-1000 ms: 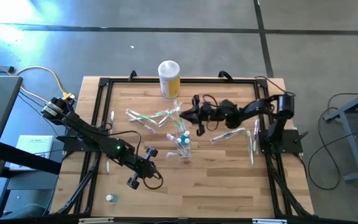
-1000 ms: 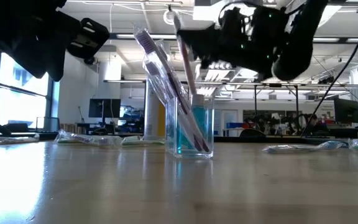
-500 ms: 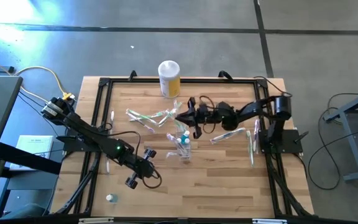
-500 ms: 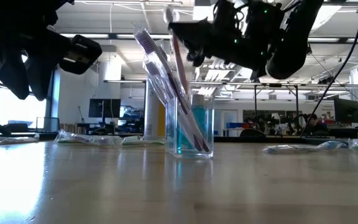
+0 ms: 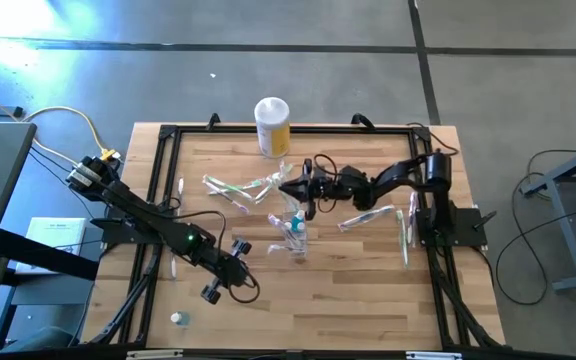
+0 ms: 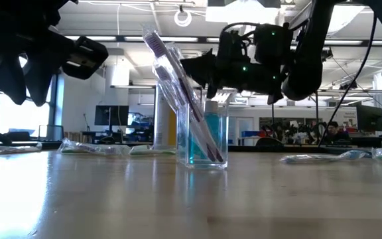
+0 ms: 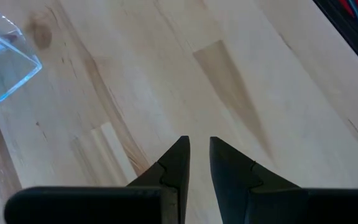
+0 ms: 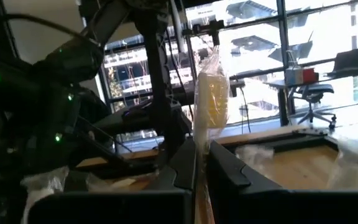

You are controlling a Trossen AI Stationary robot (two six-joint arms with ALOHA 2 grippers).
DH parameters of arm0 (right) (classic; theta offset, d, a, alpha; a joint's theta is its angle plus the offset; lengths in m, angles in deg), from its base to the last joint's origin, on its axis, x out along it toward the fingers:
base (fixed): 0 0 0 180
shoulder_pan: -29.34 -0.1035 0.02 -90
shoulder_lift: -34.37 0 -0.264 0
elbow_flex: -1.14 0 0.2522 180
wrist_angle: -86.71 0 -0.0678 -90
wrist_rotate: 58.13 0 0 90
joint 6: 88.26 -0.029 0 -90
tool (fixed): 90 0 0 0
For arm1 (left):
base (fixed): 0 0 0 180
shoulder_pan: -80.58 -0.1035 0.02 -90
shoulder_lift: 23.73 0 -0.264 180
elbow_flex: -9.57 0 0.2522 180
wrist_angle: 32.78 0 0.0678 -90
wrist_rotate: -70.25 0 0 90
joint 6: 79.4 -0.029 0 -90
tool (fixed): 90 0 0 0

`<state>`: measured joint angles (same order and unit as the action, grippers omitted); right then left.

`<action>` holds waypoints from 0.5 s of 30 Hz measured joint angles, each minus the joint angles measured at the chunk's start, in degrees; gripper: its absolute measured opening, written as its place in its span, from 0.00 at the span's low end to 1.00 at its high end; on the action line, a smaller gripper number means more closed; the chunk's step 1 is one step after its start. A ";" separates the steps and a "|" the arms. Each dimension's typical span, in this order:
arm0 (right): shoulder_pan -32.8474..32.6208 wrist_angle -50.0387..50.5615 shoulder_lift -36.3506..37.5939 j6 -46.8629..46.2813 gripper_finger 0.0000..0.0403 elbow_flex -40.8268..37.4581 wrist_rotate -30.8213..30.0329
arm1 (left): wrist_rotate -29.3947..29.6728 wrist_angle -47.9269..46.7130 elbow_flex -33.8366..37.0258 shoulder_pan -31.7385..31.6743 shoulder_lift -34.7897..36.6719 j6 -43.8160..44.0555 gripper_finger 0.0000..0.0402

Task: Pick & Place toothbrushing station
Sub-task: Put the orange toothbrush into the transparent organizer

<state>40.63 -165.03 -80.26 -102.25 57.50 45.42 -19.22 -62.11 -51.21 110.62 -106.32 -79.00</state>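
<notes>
Clear plastic forms the small square cup (image 5: 294, 233) that stands upright near the middle of the wooden table (image 5: 368, 290), and it is the landmark for everything below. Over the past second the right gripper (image 5: 288, 188) has travelled toward the cup and dropped lower; it now hangs just above and behind the cup's rim. In the right wrist view its fingers (image 8: 224, 165) are nearly closed on a thin translucent toothbrush (image 8: 200, 186) that runs between them. In the low view the toothbrush seen upright in the gripper a second ago is no longer visible there. I judge that this brush is being brought to the cup for insertion, so another placement is close, though not yet done.

Several toothbrushes (image 6: 178, 86) already lean inside the cup, pink-accented handles slanting up past the rim, with teal showing low inside. More toothbrushes lie loose on the table: a cluster (image 5: 236, 190) behind and left of the cup, and a few (image 5: 376, 215) to its right. So much of the task remains.

Left of the cup and nearer the front table edge, the left gripper (image 5: 224, 282) waits above bare wood, fingers (image 7: 176, 163) narrowly parted and holding nothing. A yellow canister with a white lid (image 5: 272, 125) stands behind the cup at the back edge.
</notes>
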 joint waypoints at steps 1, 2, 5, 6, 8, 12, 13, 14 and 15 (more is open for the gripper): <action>-0.26 0.58 -0.11 0.01 0.03 -0.13 0.04 | -0.17 0.00 0.00 0.00 -0.02 -0.02 0.15; -0.59 1.51 -0.12 0.26 0.03 -0.13 0.03 | -0.22 0.00 0.00 0.00 0.00 0.02 0.15; -1.22 5.00 0.00 0.54 0.03 -0.10 -0.05 | -0.22 -0.01 0.00 0.00 0.00 0.26 0.15; -1.22 6.02 -0.02 0.43 0.03 -0.11 -0.03 | -0.22 -0.01 0.00 0.00 -0.02 0.26 0.15; -1.18 7.11 -0.02 0.47 0.03 -0.10 -0.46 | -0.22 0.00 0.00 -0.02 0.00 0.26 0.15; -1.18 9.87 0.00 0.21 0.03 -0.10 -2.06 | -0.20 0.00 0.00 0.00 0.00 0.26 0.15; -1.18 10.29 0.00 0.21 0.03 -0.10 -2.06 | -0.21 0.00 0.00 0.00 -0.02 0.26 0.15; -1.18 10.90 0.00 0.23 0.03 -0.10 -2.06 | -0.19 0.00 0.00 0.00 -0.01 0.28 0.15; -1.18 11.49 0.00 0.22 0.03 -0.10 -2.06 | -0.19 0.00 0.00 0.00 0.00 0.28 0.15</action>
<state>39.45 -153.54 -80.26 -102.03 57.40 43.36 -19.41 -62.11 -51.21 110.62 -106.32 -78.72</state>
